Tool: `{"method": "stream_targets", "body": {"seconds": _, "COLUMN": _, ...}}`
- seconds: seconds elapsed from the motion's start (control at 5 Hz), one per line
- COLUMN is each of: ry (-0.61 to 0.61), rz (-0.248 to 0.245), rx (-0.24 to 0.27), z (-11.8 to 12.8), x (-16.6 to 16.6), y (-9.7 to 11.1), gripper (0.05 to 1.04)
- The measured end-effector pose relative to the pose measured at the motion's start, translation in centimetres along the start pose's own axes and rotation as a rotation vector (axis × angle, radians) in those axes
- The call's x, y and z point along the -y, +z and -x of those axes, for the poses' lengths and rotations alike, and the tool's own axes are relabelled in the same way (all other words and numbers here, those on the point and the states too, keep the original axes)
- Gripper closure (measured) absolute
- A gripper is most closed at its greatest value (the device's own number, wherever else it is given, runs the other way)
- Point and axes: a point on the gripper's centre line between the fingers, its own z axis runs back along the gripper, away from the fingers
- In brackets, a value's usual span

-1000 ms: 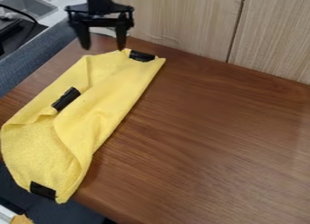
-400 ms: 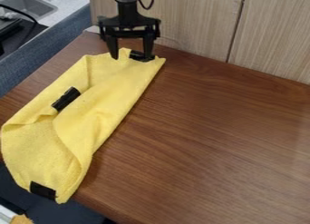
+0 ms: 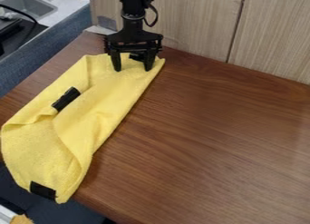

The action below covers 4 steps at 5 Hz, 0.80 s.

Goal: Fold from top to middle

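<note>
Camera view: the gripper (image 3: 133,69), spread wide at the far end of the cloth (image 3: 112,100), should pinch low and firmly before drawing that edge smoothly middleward.

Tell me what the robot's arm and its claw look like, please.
The arm is black all over, with a slim, jointed lower section and a thin black cable looping out at its side. The claw is black too: a wide, angular body with small knobs at its sides and two fingers that narrow toward their tips. I can't make out any markings.
</note>
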Motion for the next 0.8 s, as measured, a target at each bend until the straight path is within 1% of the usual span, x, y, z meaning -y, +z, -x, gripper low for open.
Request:
{"method": "stream_targets", "body": {"seconds": 0.2, "ry": 0.001, "rz": -0.010, "rx": 0.021, "z": 0.1, "x": 0.4, "y": -0.1, "gripper": 0.385}}
{"method": "stream_targets", "body": {"seconds": 0.4, "ry": -0.006, "rz": -0.009, "rx": 0.014, "z": 0.6, "x": 0.5, "y": -0.2, "gripper": 0.685}}
{"method": "stream_targets", "body": {"seconds": 0.6, "ry": -0.015, "rz": -0.008, "rx": -0.001, "z": 0.9, "x": -0.1, "y": 0.0, "gripper": 0.906}}
{"method": "stream_targets", "body": {"seconds": 0.8, "ry": -0.013, "rz": 0.007, "rx": -0.026, "z": 1.1, "x": -0.9, "y": 0.1, "gripper": 1.017}}
